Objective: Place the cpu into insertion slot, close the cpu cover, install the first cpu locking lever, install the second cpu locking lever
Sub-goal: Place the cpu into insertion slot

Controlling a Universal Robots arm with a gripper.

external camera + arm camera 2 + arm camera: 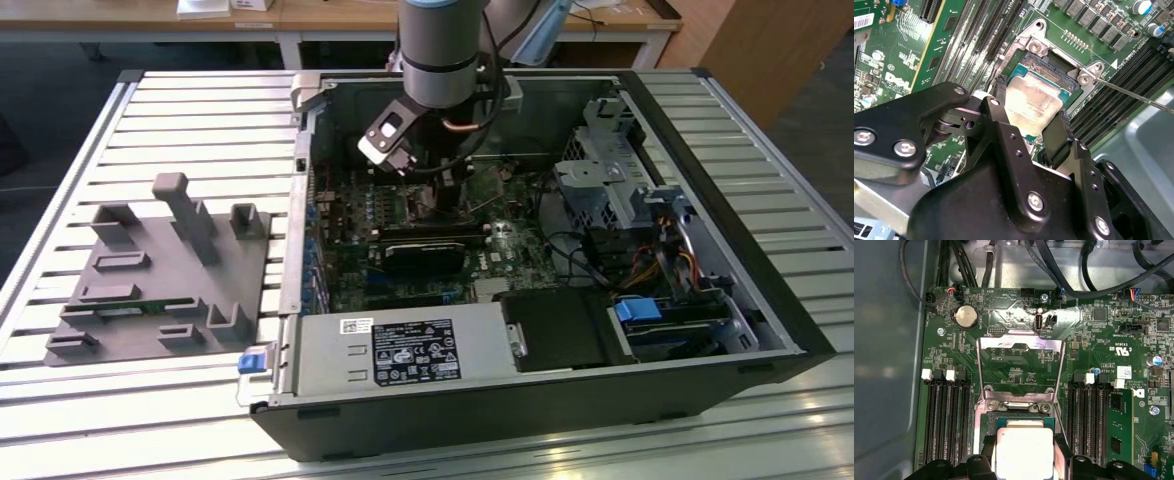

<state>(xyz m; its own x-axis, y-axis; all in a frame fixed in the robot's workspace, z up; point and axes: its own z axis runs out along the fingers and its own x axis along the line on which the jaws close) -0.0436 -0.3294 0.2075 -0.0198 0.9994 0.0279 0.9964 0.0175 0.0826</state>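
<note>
In both wrist views the cpu [1034, 100] [1025, 455], a flat square chip with a silver-grey top, sits between the black fingers [999, 95] of my gripper [1030, 106] [1025, 446]. The fingers press on two opposite edges of it. The chip is low over the insertion slot [1051, 61], a dark socket with a silvery rim [1016, 407] in the green board. The cpu cover [1019, 342], a thin metal frame, stands swung open behind the socket. A thin wire locking lever [1134, 95] sticks out free beside the socket. In the exterior view the gripper [427, 192] reaches down into the open computer case.
Long black memory slots [946, 420] flank the socket on both sides, one holding a green module [1119, 425]. Black cables [1079, 285] run above the board. The power supply [400, 355], drive cage [601, 160] and case walls close in around it. A grey fixture plate [160, 270] lies at the exterior view's left.
</note>
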